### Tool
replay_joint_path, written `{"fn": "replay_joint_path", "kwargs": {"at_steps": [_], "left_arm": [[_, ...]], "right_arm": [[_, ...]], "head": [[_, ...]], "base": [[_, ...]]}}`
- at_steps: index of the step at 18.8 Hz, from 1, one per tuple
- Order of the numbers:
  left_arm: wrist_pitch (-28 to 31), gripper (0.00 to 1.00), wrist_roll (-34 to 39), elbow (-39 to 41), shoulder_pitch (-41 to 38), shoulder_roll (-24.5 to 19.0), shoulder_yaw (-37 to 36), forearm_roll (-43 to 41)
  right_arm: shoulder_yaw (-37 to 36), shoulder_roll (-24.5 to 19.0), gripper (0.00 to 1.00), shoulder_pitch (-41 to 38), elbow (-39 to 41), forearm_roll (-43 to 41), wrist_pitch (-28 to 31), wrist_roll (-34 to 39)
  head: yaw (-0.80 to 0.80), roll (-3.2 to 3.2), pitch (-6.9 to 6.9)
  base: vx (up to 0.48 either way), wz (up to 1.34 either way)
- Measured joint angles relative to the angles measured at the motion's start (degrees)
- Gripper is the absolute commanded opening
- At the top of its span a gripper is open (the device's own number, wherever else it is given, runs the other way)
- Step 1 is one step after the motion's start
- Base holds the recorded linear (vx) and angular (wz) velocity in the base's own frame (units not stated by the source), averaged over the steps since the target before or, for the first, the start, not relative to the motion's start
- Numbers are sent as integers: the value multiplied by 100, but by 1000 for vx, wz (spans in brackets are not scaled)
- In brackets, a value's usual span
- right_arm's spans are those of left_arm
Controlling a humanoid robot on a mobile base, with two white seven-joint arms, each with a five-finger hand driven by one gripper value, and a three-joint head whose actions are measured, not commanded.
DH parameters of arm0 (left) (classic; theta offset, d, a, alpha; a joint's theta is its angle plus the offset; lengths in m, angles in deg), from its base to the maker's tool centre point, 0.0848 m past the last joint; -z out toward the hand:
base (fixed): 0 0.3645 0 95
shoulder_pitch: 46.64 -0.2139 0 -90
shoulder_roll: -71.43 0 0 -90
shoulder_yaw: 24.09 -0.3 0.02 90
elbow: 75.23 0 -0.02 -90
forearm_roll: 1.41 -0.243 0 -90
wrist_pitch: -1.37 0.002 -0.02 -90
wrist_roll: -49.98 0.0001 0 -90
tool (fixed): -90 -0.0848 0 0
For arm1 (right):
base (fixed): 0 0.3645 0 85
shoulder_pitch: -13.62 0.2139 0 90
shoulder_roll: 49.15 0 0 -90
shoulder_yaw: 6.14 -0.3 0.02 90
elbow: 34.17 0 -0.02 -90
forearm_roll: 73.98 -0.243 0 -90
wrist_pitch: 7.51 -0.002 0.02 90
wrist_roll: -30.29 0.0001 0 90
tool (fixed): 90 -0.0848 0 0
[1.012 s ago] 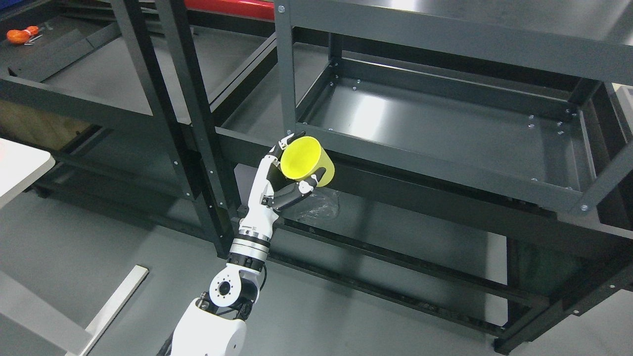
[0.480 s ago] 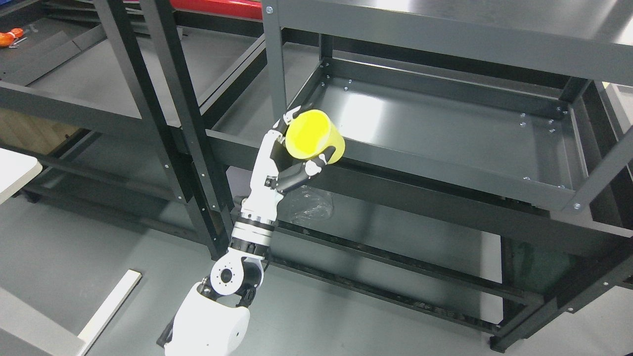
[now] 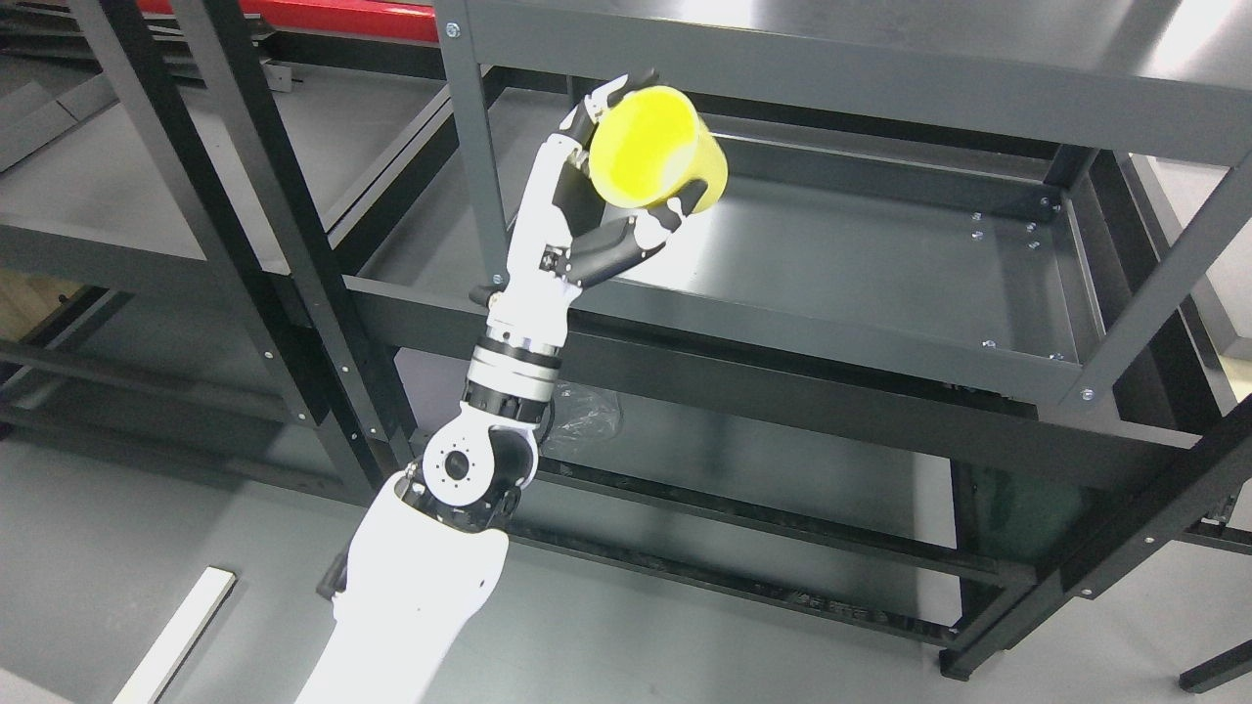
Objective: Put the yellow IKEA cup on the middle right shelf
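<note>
My left hand (image 3: 626, 181) is shut on the yellow cup (image 3: 657, 147), fingers wrapped around its side. The cup is tilted, its open mouth facing toward me and to the left. I hold it in the air in front of the left part of the dark grey middle shelf (image 3: 880, 264) of the right rack, just below the edge of the shelf above. The white left arm rises from the bottom edge past the shelf's front rail. The right arm is not in view.
A vertical post (image 3: 479, 156) of the right rack stands just left of my hand. The upper shelf's front edge (image 3: 880, 88) runs close above the cup. A crumpled clear plastic bag (image 3: 587, 420) lies on the lower shelf. A second rack (image 3: 245, 225) stands to the left.
My left hand has lifted the cup up and to the right, from the shelf's front rail to just below the upper shelf's edge. The camera has also shifted, so the racks appear moved left.
</note>
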Motion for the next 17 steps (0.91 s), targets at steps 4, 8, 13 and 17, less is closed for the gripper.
{"fn": "replay_joint_path", "kwargs": {"at_steps": [4,8,13,17], "left_arm": [[22,0,64,102,406,0,-106,-8],[349,0,413,170,853,0,-160,-10],[1023,0,771,221,1409,0,-206,215],[2030,0,1037,210,1854,0,-256,805]], "right_arm": [[0,0,99,0,0,0,0,0],[0,0,99,0,0,0,0,1],[0,0,99,0,0,0,0,1],[0,0,99,0,0,0,0,1]], "head": [[0,0,0],[0,0,-1],[0,0,-1],[0,0,-1]], "base": [[35,-83],[38,-52],[41,-64],[78,-78]]}}
